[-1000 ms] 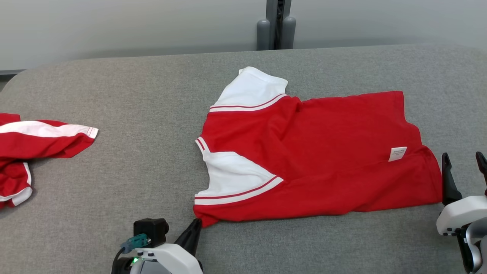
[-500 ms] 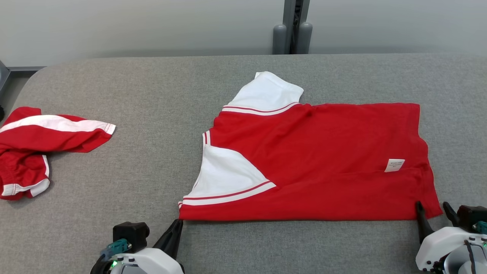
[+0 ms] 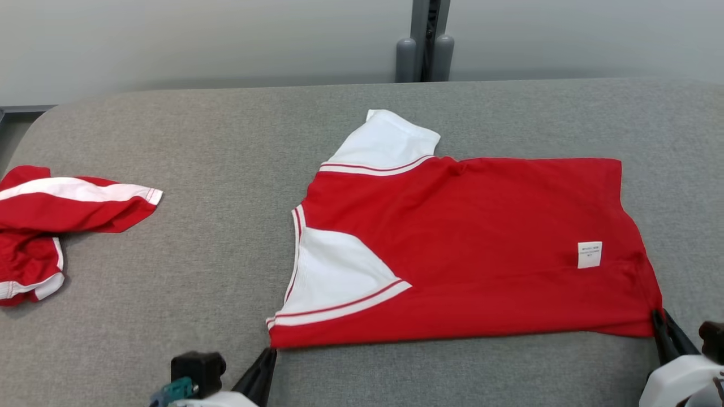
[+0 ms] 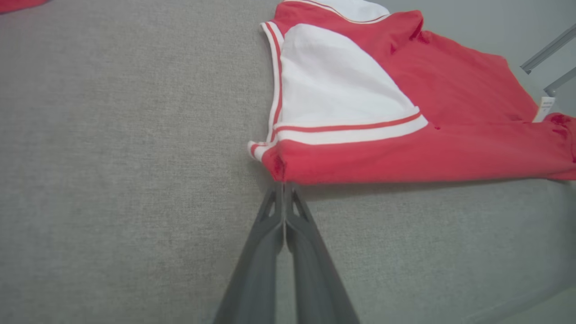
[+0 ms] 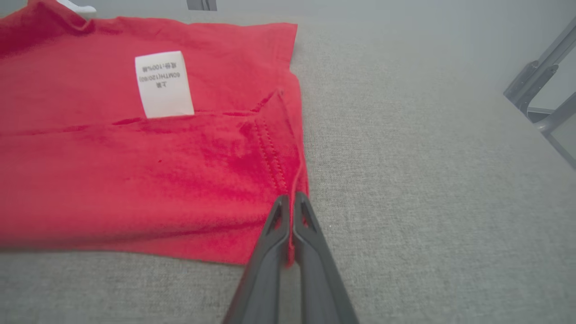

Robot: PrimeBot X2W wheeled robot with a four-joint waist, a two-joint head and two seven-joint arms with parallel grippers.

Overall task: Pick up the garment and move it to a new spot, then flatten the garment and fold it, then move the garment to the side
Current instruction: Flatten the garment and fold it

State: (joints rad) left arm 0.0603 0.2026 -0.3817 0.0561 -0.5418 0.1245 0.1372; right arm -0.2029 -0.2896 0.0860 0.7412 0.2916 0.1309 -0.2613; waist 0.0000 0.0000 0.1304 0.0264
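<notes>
The garment is a red shirt with white sleeves and a white label, lying flat in the middle of the grey table. My left gripper is shut on its near left corner; the left wrist view shows the gripper pinching the red hem of the garment. At the near right corner my right gripper is shut on the hem, and in the right wrist view the gripper clamps the edge of the garment.
A second red and white garment lies crumpled at the table's left edge. A grey post stands behind the far edge. In the right wrist view a metal frame stands beyond the table's right side.
The right gripper came in from the right side to the garment's near right corner and shut on it. The garment's near edge now lies straighter. The camera shifted.
</notes>
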